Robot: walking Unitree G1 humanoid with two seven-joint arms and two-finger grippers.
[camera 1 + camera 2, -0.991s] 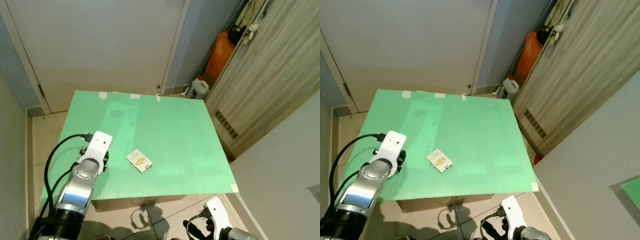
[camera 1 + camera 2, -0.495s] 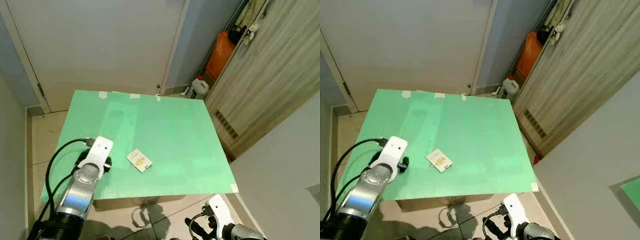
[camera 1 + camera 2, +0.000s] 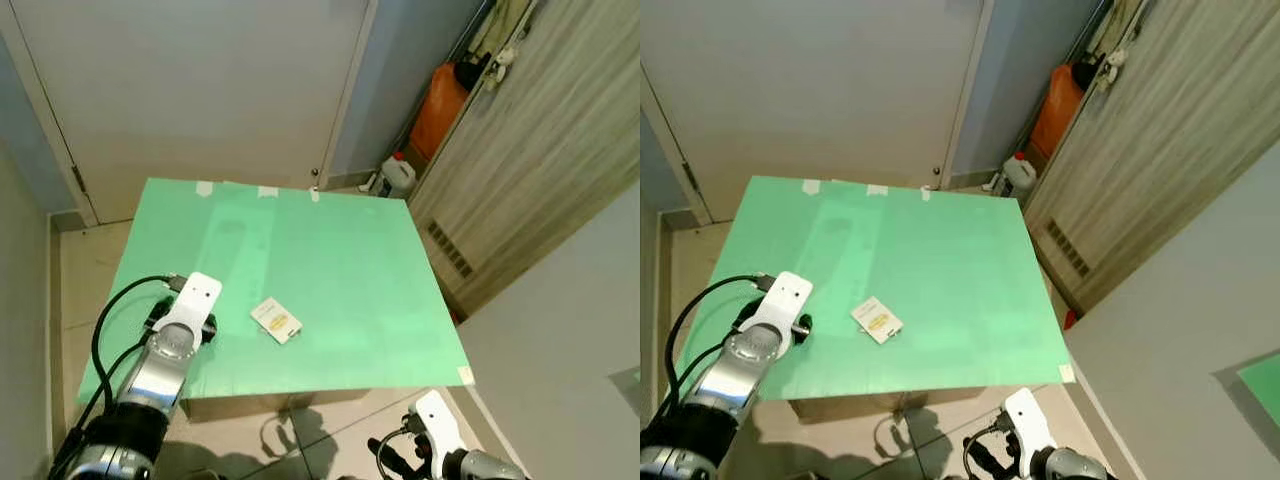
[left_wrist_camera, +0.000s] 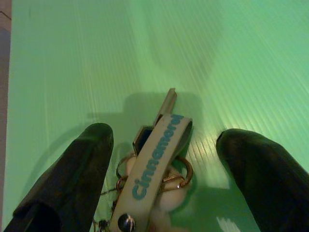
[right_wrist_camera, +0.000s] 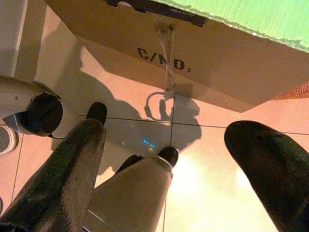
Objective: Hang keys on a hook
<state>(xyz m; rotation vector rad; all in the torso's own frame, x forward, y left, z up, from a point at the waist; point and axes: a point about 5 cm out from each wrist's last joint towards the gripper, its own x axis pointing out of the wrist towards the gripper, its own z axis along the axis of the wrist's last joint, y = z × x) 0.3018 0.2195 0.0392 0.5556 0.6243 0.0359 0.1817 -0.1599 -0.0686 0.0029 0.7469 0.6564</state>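
A bunch of keys (image 4: pixel 157 162) with a pale strap lettered in blue lies flat on the green tabletop (image 3: pixel 330 260), near its front left corner. My left gripper (image 4: pixel 164 136) is open just above it, one black finger on each side of the keys and not touching them. In the eye views the silver left wrist (image 3: pixel 190 310) covers the keys. My right gripper (image 5: pixel 169 133) hangs at about tabletop height just in front of the table, open and holding nothing.
A small white card (image 3: pixel 277 321) with a yellow label lies right of the left wrist. The green sheet rests on a cardboard box (image 5: pixel 203 63). Behind are a white door (image 3: pixel 200 90), an orange bag (image 3: pixel 440 105) and a white jug (image 3: pixel 398 176). A wooden cabinet (image 3: pixel 540 160) stands on the right.
The left arm has sunk a little toward the tabletop and drawn slightly back to the front left. The keys and card have not moved.
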